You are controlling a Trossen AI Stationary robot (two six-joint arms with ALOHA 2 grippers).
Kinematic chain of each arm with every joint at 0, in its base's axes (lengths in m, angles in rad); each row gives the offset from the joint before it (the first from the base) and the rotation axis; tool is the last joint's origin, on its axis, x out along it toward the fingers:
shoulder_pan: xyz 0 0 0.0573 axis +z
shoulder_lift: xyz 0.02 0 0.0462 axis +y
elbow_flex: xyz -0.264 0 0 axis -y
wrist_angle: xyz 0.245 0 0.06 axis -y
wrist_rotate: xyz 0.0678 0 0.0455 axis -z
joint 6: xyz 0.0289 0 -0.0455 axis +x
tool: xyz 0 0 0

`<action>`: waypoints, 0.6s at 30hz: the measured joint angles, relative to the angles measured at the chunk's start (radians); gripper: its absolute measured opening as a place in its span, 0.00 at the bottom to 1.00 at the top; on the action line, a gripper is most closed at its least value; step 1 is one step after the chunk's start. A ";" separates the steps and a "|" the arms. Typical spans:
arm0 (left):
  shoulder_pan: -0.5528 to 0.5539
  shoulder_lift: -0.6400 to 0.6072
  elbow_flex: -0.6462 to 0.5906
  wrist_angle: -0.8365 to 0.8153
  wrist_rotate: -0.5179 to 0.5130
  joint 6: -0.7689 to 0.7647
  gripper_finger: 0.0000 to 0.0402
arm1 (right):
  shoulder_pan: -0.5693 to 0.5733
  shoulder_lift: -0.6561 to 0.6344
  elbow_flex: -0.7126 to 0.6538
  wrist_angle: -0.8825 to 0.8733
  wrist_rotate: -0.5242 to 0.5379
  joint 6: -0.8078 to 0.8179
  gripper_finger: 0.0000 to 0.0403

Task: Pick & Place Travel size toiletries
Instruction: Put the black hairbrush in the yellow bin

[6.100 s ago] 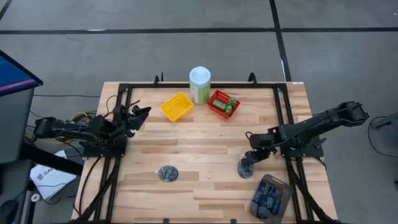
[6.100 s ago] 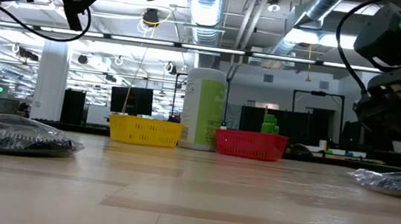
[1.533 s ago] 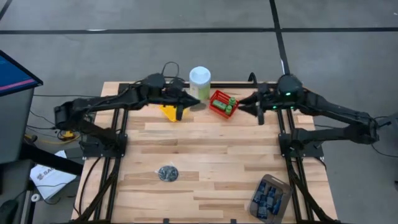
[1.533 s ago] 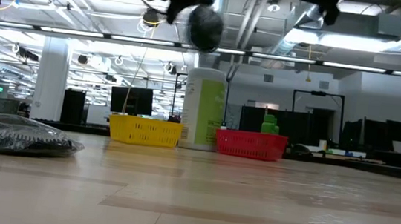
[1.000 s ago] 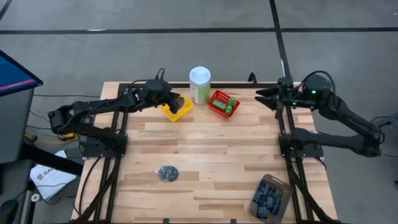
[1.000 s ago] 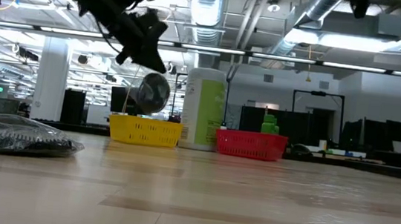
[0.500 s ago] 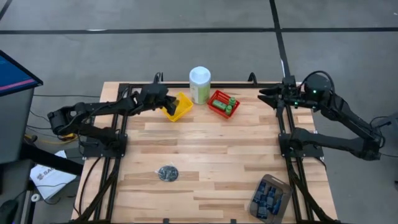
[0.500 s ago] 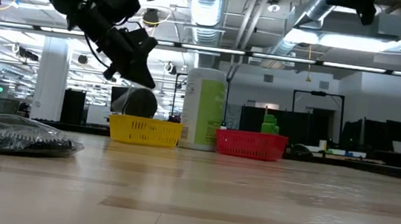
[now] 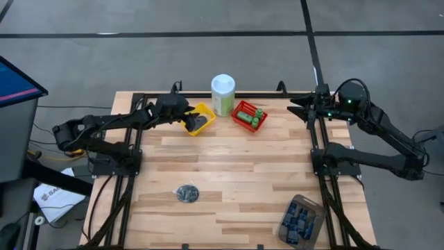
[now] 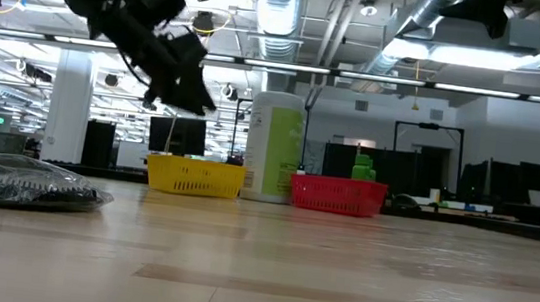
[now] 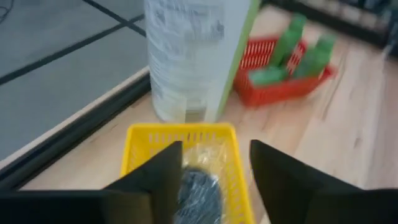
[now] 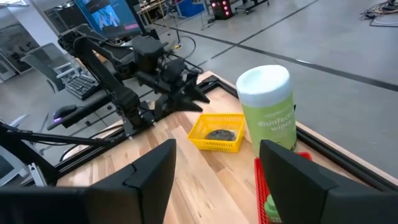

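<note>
A dark clear-wrapped bundle [image 11: 198,186] lies inside the yellow basket [image 9: 207,110] at the table's far side. My left gripper [image 9: 187,115] hangs open just above the basket's left end, its fingers [image 11: 157,177] either side of the bundle without touching it. A second bundle [image 9: 186,193] lies flat on the table near the front. Green bottles [image 9: 257,117] stand in the red basket [image 9: 243,118]. Navy tubes fill a grey container [image 9: 300,219] at the front right. My right gripper [image 9: 293,106] is open in the air over the table's far right edge.
A tall pale green canister [image 9: 223,94] with a white lid stands between the two baskets at the far edge. The black frame rails [image 9: 135,139] run along the table's left and right sides. Bare wood lies across the table's middle.
My left gripper has come down toward the yellow basket and drawn a little toward the table's left. It has opened and let go of the dark bundle. The bundle, which hung below the fingers, has dropped into the basket and lies there.
</note>
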 joint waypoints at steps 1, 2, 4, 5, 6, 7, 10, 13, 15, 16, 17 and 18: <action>-0.003 -0.018 0.005 -0.001 0.000 -0.031 0.48 | 0.000 0.000 0.000 0.000 0.000 0.000 0.56; -0.009 -0.036 0.014 0.005 -0.001 -0.062 0.51 | 0.000 0.000 0.000 0.000 0.000 0.000 0.57; -0.033 -0.095 0.020 -0.006 -0.003 -0.110 0.55 | 0.000 -0.001 0.000 0.000 0.000 0.000 0.57; -0.056 -0.125 0.027 -0.027 0.002 -0.114 0.56 | 0.000 -0.001 0.000 0.000 0.000 0.002 0.56; -0.085 -0.155 0.033 -0.059 0.017 -0.108 0.56 | 0.000 -0.001 0.000 0.000 0.000 0.003 0.56; -0.119 -0.185 0.038 -0.105 0.036 -0.102 0.56 | 0.000 -0.001 0.000 0.000 0.000 0.006 0.56; -0.252 -0.256 0.042 -0.243 0.071 -0.089 0.56 | 0.000 -0.001 0.000 0.000 0.000 0.007 0.55; -0.420 -0.282 0.042 -0.328 0.063 -0.135 0.56 | 0.000 -0.001 0.000 0.000 0.000 0.010 0.55; -0.530 -0.282 0.038 -0.354 0.035 -0.203 0.56 | 0.001 -0.001 0.000 0.000 0.000 0.010 0.55; -0.583 -0.277 0.028 -0.354 0.009 -0.245 0.57 | 0.001 -0.001 0.000 0.000 0.000 0.010 0.55; -0.632 -0.271 0.015 -0.361 -0.021 -0.299 0.57 | 0.001 -0.001 0.000 0.000 0.000 0.010 0.55; -0.679 -0.266 -0.001 -0.376 -0.049 -0.360 0.57 | 0.001 -0.001 0.000 0.000 -0.001 0.011 0.55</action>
